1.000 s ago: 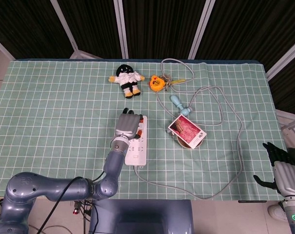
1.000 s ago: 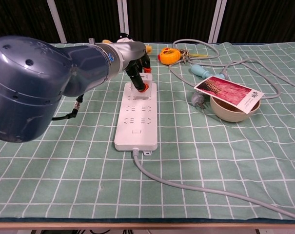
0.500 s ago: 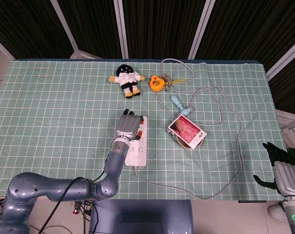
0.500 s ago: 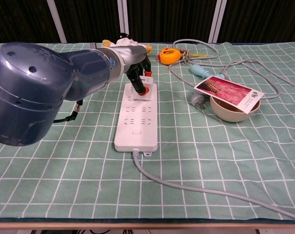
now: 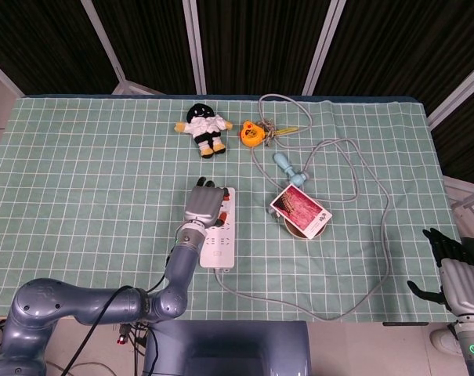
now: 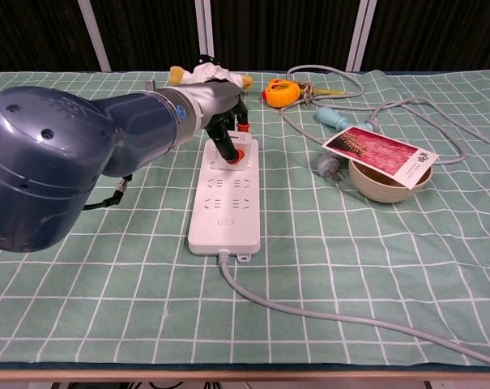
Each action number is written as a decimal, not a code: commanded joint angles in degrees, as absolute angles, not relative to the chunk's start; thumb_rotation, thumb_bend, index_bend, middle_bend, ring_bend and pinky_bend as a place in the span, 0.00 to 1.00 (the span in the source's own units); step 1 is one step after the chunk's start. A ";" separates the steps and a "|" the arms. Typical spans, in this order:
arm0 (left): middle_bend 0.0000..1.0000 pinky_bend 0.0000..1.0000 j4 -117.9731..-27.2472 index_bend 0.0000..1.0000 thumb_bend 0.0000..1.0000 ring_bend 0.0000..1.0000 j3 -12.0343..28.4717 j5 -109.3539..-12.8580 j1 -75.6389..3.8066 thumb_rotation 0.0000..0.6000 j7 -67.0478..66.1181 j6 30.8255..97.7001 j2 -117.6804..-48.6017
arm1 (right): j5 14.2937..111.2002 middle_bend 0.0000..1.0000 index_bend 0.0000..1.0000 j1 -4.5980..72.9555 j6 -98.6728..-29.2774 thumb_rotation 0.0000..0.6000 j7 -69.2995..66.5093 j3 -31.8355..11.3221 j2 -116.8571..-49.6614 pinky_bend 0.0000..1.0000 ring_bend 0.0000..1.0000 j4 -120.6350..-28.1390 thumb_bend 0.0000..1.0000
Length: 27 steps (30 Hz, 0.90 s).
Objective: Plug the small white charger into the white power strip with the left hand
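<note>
Two views show my left hand (image 5: 203,205) bearing down on the far end of the white power strip (image 6: 223,220), fingers (image 6: 227,146) curled over the small white charger, which I can see between them, gripped by its sides as I press it down. Since a second ago the strip has slid and swung slightly on the desk (image 5: 88,172) under my push, and the charger has sunk lower, so I judge the prongs are going in. My right hand (image 5: 456,274) hangs off the desk edge, fingers loosely apart, holding nothing.
</note>
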<state>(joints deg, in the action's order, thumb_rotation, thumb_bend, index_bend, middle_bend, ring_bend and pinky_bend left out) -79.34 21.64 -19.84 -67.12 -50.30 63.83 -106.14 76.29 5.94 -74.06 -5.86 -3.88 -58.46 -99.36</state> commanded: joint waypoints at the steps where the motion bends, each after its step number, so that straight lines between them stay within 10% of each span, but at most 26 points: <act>1: 0.68 0.11 -79.07 0.67 0.47 0.19 21.32 -20.18 -66.82 1.00 -49.97 63.69 -106.15 | 76.33 0.00 0.00 5.94 -74.08 1.00 -5.89 -3.87 -58.46 0.00 0.00 -99.34 0.30; 15: 0.66 0.10 -78.45 0.65 0.46 0.19 20.33 -20.82 -65.67 1.00 -49.19 63.21 -106.39 | 76.43 0.00 0.00 5.92 -74.20 1.00 -6.07 -3.91 -58.50 0.00 0.00 -99.25 0.30; 20: 0.35 0.01 -79.79 0.44 0.13 0.12 19.95 -20.16 -65.44 1.00 -50.33 63.01 -105.33 | 76.40 0.00 0.00 5.87 -74.35 1.00 -5.91 -3.92 -58.58 0.00 0.00 -99.25 0.30; 27: 0.13 0.00 -83.40 0.17 0.00 0.03 20.28 -16.57 -65.82 1.00 -53.73 62.89 -101.83 | 76.37 0.00 0.00 5.79 -74.57 1.00 -5.84 -3.97 -58.67 0.00 0.00 -99.30 0.30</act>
